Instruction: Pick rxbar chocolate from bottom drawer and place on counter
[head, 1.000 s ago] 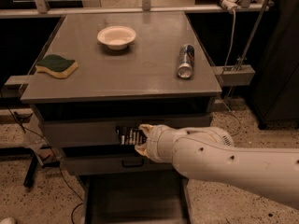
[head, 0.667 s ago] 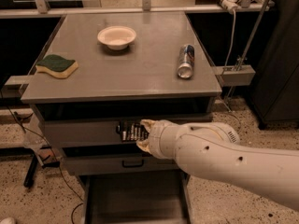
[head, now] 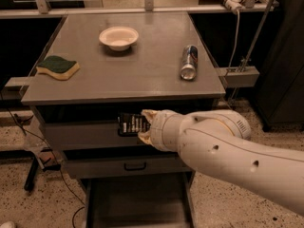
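One rxbar chocolate [head: 129, 124] is clamped in the pincer [head: 144, 125], just below the tabletop [head: 142, 75] front edge, above the open bottom drawer [head: 137, 205]. One bowl [head: 118, 37], one sponge [head: 58, 67] and one can [head: 189, 62] sit rearward and at the sides; open surface spans the front centre

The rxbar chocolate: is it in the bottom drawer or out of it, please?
Out: the gripper holds the rxbar chocolate before the upper drawers, above the open bottom drawer.

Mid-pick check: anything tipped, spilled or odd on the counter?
Only the can lies on its side on the counter, right half; nothing spilled. The gripper holds the rxbar chocolate before the top drawer.
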`<action>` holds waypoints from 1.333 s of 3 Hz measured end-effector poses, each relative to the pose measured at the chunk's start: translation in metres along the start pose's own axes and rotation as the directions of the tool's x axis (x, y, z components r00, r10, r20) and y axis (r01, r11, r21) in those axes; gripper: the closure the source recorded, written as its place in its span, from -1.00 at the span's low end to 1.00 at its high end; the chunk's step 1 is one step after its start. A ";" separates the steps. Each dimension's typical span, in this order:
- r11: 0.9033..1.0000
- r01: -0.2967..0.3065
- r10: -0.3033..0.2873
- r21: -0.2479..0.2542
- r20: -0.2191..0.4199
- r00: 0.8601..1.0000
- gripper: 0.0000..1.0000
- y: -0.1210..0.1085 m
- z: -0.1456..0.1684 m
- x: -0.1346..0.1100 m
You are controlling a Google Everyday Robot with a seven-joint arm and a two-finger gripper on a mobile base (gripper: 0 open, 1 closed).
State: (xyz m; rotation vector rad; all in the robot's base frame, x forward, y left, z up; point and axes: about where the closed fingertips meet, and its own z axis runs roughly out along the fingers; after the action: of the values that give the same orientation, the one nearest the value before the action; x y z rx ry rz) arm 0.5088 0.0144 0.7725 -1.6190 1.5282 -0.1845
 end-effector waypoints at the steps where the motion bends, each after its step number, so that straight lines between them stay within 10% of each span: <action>1: 0.999 0.034 -0.034 0.024 -0.005 0.999 1.00 -0.022 -0.009 -0.016; 4: 0.992 0.102 -0.100 0.069 -0.036 0.994 1.00 -0.088 -0.006 -0.079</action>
State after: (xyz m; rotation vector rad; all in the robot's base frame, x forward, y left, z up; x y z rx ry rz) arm 0.5509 0.0678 0.8694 -1.6449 1.4488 -0.3182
